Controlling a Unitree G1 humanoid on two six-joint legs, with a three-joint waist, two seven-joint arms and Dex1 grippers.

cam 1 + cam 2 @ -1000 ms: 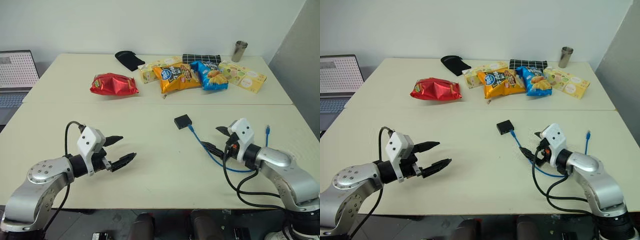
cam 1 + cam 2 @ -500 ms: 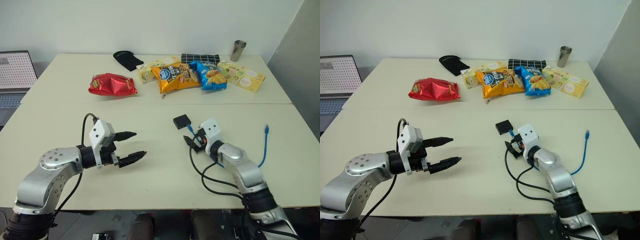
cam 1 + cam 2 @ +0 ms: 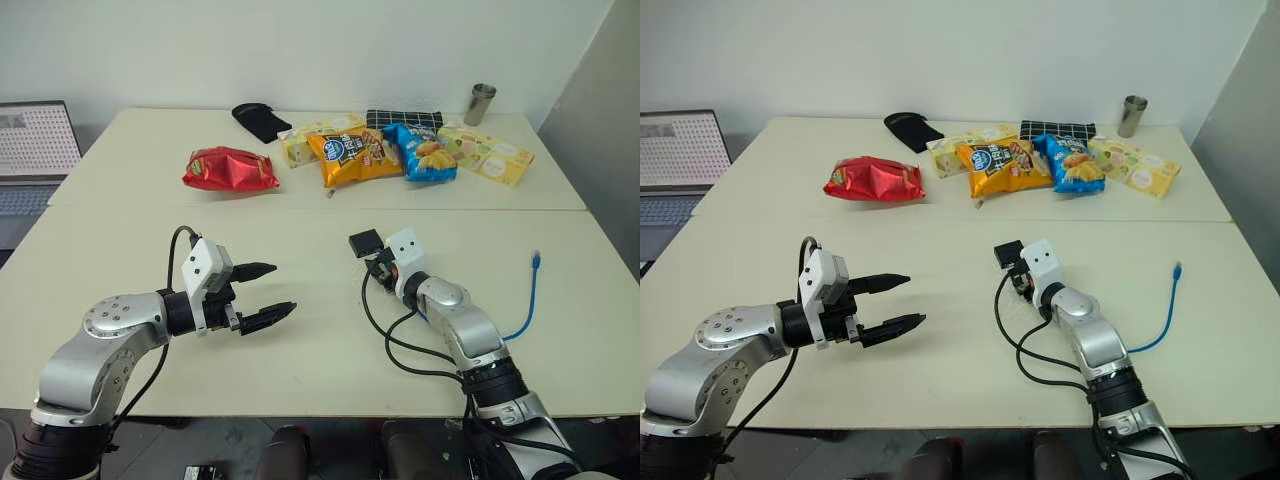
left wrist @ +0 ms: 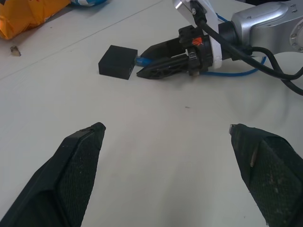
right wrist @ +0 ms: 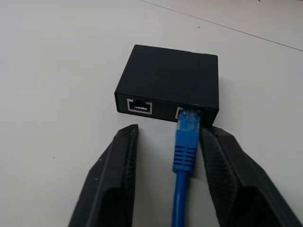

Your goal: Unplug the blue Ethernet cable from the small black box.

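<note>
The cable (image 5: 185, 142) is plugged into one of two ports on the near face of the box (image 5: 170, 80); the port beside it is empty. The box lies flat near the middle of the front table (image 3: 300, 370), and from it the cable runs back under the right arm, then loops out to the right, where its free plug lies on the tabletop.

The right gripper (image 5: 163, 161) now sits at the box, one finger on each side of the plug boot. A second ago it was well back, on the cable's loop, with its jaws wide. It has since travelled forward and inward to the box, and the jaws have narrowed about the plug. In the right wrist view one finger is against the boot and the other stands just apart from it, so the grip does not look finished. Judging by this, the approach is done and the clamp is under way; the pull has not begun, since the plug is seated.

The left gripper (image 3: 262, 293) hovers over bare table well to the left of the box, jaws wide and holding nothing. It has edged slightly toward the middle, yet nothing steadies the box, so a pull may drag the box along.
</note>
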